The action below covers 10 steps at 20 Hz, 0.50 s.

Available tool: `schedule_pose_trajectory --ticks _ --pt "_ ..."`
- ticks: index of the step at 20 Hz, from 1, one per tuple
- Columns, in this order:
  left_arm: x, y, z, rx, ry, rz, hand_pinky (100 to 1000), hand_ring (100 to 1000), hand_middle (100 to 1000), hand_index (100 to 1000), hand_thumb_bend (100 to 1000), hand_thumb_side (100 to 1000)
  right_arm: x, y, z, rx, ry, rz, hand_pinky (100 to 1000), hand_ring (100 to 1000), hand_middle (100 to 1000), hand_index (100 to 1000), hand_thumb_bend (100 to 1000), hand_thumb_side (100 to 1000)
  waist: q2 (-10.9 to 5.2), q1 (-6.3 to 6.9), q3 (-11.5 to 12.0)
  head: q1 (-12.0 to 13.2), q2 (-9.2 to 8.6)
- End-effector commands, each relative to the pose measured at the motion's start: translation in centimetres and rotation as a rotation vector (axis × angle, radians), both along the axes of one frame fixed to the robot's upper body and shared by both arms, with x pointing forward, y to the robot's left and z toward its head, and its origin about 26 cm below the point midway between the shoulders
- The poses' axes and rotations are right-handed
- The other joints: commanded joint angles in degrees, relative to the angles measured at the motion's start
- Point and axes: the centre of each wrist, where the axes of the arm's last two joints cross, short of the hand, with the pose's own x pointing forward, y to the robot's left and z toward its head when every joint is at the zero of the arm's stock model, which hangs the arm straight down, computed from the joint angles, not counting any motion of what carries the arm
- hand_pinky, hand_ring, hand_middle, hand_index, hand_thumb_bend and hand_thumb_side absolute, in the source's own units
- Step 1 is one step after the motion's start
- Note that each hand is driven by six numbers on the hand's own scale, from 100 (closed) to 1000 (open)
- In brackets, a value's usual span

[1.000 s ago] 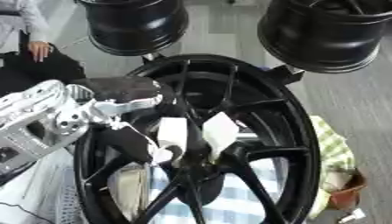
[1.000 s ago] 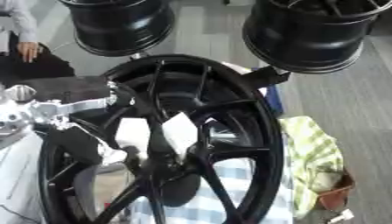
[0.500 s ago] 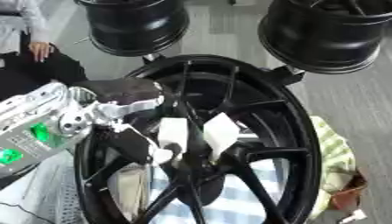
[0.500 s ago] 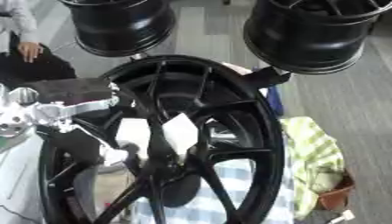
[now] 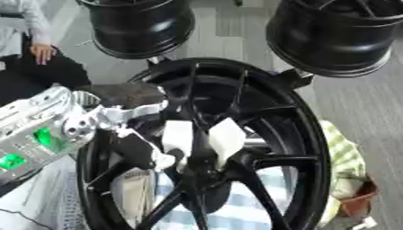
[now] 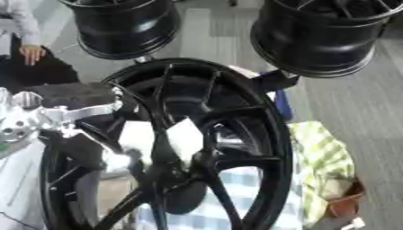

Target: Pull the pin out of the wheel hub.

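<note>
Black multi-spoke wheel (image 5: 260,134), seen face-on and slightly tilted, filling the centre and lower part of both views. Its spokes run from a dark central hub (image 5: 206,167) out to a glossy black rim. Two pale, roughly rectangular pieces (image 5: 226,138) sit side by side just above the hub, between the spokes, angled toward each other at their lower ends. Which part is the pin cannot be told from these views.
</note>
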Motion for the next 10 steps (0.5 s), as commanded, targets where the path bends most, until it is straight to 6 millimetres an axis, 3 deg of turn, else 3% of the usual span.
schedule_pose_trajectory --ticks 1,7,10 --pt "0.13 0.19 0.51 0.004 -0.012 0.018 793 709 561 801 245 387 -0.29 -0.14 0.78 -0.002 -0.016 -0.025 741 624 637 719 150 369 -0.87 -0.19 0.0 0.2 -0.81" --pt "0.12 0.1 0.54 -0.006 -0.017 0.015 765 627 465 714 218 351 -0.27 -0.17 0.72 0.001 -0.015 -0.025 741 625 638 720 147 372 -0.92 -0.13 -0.1 0.2 -1.03" --pt "0.06 0.03 0.57 -0.017 -0.017 0.008 751 587 421 644 169 291 -0.25 -0.19 0.64 0.003 -0.014 -0.026 742 626 638 721 144 375 -0.95 -0.11 -0.1 0.2 -1.01"
